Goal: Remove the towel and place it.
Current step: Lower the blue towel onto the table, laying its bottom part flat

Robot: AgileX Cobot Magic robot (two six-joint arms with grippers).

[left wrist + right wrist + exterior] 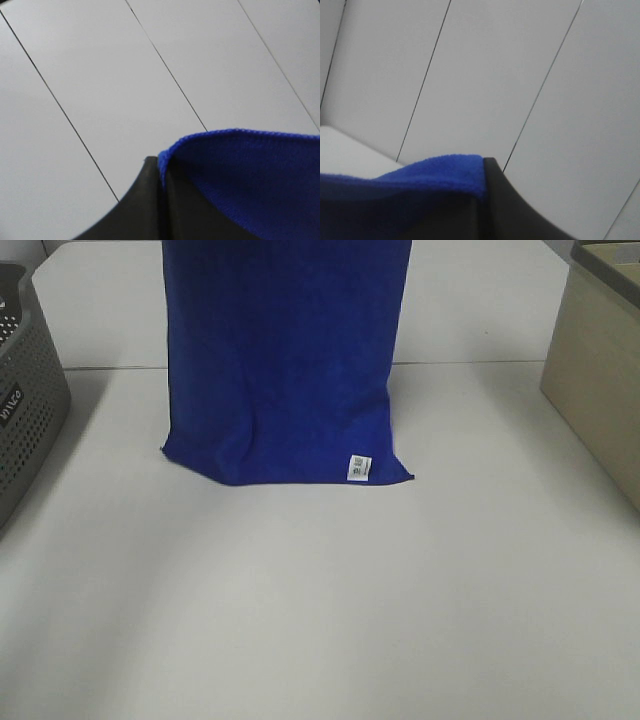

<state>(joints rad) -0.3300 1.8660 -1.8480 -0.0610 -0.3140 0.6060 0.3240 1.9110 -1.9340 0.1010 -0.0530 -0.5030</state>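
Note:
The royal-blue towel [285,360] hangs upright in the exterior high view, its top out of frame. Its lower hem and a small white label [359,467] rest on the white table [320,590]. Neither gripper shows in that view. In the left wrist view my left gripper [161,172] is shut on a top corner of the towel [250,180], black fingers [145,205] pressed together. In the right wrist view my right gripper [482,175] is shut on the other top corner of the towel [420,177]. Both wrist views face a white panelled wall.
A grey perforated basket [25,400] stands at the left edge of the table. A beige box [600,380] stands at the right edge. A seam runs across the table behind the towel's hem.

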